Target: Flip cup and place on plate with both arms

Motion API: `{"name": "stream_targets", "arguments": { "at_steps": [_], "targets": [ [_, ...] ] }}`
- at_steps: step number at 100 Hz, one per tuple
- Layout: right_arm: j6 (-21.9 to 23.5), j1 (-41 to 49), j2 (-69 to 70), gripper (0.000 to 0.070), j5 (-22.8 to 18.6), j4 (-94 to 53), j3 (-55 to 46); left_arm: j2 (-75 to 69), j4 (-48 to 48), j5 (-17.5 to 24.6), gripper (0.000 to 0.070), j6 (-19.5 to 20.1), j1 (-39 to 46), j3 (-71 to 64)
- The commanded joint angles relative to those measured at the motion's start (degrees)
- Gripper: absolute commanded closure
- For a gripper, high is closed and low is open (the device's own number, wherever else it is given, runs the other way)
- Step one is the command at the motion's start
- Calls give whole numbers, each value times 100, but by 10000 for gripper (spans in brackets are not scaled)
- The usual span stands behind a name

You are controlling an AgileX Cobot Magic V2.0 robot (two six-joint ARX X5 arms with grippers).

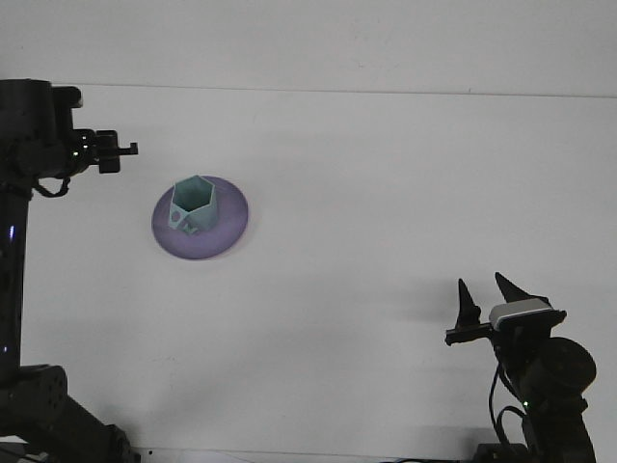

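Cup, a pale teal faceted plastic cup [193,204], stood mouth-up on the round lilac plate [227,227], toward the left edge of the white table [386,174] and slightly off the plate's centre. The left gripper [118,150] hung clear of it, nearer the far-left corner; whether its fingers were parted could not be told from this angle. The right gripper [485,300] sat near the front-right corner, its black fingers spread and empty. Residual risk appeared low. A low sweep of the left arm across the plate could clip the light cup and topple it or shove it toward the plate's rim.
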Motion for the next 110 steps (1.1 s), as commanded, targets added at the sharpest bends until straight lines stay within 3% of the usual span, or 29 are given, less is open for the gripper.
{"name": "stream_targets", "arguments": {
  "at_steps": [1,29,35,48,63,84,95,110],
  "targets": [
    [61,2,17,287,-2,48,48,-197,-50,140,688,-42,9,122],
    [66,2,15,306,4,44,48,-1412,-39,210,688,70,26,-621],
    [83,2,11,409,2,50,48,-1832,212,210,688,125,28,-1279],
    [127,2,11,700,22,55,48,-3062,1572,208,688,234,28,-3331],
    [103,2,11,700,304,155,42,-4623,3716,208,688,188,28,-5770],
    [-144,2,-22,700,295,695,2,-6422,5847,264,688,190,24,-8463],
    [-197,2,-20,700,304,785,2,-7101,6402,203,688,-20,24,-9226],
    [-267,0,-13,700,341,769,2,-7388,6384,9,688,-267,24,-9482]
  ]
}}
